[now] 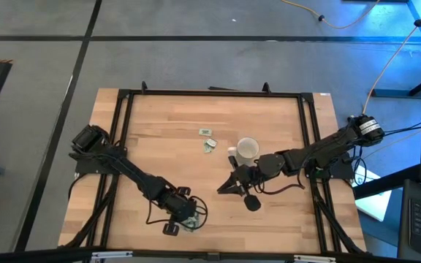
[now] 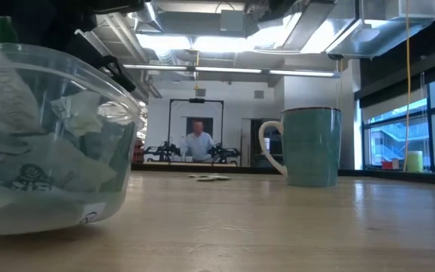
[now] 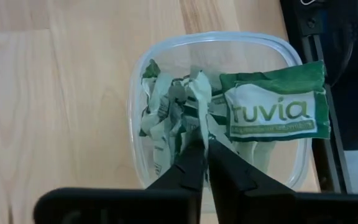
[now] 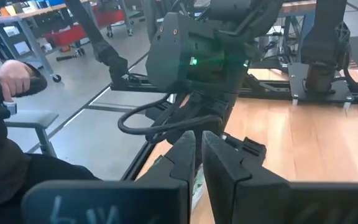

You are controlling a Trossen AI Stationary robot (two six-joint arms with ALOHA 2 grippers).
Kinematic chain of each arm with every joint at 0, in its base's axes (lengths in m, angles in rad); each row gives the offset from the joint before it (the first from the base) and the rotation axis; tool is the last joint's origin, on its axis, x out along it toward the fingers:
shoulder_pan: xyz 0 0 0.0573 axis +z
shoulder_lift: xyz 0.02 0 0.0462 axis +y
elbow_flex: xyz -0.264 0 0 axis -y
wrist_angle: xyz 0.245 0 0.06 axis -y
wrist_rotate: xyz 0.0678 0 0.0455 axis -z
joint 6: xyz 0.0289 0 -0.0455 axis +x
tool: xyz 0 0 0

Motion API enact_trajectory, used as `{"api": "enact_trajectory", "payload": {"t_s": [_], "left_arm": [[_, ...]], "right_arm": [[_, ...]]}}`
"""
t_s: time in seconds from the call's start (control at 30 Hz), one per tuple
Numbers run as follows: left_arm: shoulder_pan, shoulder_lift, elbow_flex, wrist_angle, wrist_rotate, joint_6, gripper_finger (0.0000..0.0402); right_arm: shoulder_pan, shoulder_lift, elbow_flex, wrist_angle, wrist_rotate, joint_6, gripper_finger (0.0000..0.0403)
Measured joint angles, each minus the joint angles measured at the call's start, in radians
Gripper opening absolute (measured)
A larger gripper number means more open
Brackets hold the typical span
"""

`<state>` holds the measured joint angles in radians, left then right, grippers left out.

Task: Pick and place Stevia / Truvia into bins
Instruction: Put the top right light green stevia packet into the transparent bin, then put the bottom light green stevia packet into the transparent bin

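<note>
The clear bin stands near the table's front edge and holds several crumpled green-and-white Truvia sachets. One flat sachet lies across its rim. My left gripper hangs over the bin, pointing steeply down, shut on a crumpled sachet. Loose sachets lie flat on the wood at mid-table, left of the teal mug. My right gripper hovers shut in front of the mug; I see nothing between its fingers. My left gripper pinches one end of the crumpled sachet between its two fingertips. The fingers come from above, slanting down into the bin. The sachet sticks out past the fingertips among the others in the bin; whether it rests on them I cannot tell.
The mug stands upright at mid-table. The table's black frame rails run along the sides. A person sits beyond the table's edge with a hand on a control, and another person shows far behind.
</note>
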<state>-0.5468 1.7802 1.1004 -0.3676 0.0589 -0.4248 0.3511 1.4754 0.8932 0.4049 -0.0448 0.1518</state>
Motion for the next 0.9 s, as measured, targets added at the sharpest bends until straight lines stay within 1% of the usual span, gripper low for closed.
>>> {"api": "enact_trajectory", "payload": {"t_s": [0.17, 0.3, 0.5, 0.6, 0.67, 0.73, 0.83, 0.9], "left_arm": [[0.000, 0.000, 0.004, -0.006, 0.007, 0.000, 0.0053], [0.000, 0.000, 0.039, -0.024, 0.034, 0.012, 0.0073], [0.000, -0.001, 0.113, -0.093, 0.033, 0.066, 0.0081], [0.000, -0.002, 0.147, -0.164, 0.021, 0.079, 0.0080], [0.004, -0.002, 0.166, -0.240, -0.004, 0.075, 0.0079], [0.006, -0.002, 0.188, -0.311, -0.063, 0.072, 0.0077], [0.012, -0.002, 0.210, -0.367, -0.168, 0.082, 0.0076], [0.020, -0.004, 0.216, -0.377, -0.216, 0.107, 0.0076]], "right_arm": [[0.000, 0.000, 0.000, -0.027, 0.000, 0.000, 0.0035], [0.000, 0.000, 0.000, -0.033, 0.000, -0.002, 0.0035], [0.000, 0.000, 0.000, -0.037, 0.000, -0.003, 0.0035], [0.000, 0.000, 0.000, -0.048, 0.000, -0.003, 0.0035], [0.000, 0.000, 0.000, -0.056, 0.000, -0.003, 0.0035], [0.000, 0.001, 0.000, -0.079, 0.000, -0.003, 0.0035], [0.000, 0.001, 0.000, -0.109, 0.000, -0.003, 0.0035], [0.000, 0.001, 0.000, -0.133, 0.000, -0.006, 0.0035]]}}
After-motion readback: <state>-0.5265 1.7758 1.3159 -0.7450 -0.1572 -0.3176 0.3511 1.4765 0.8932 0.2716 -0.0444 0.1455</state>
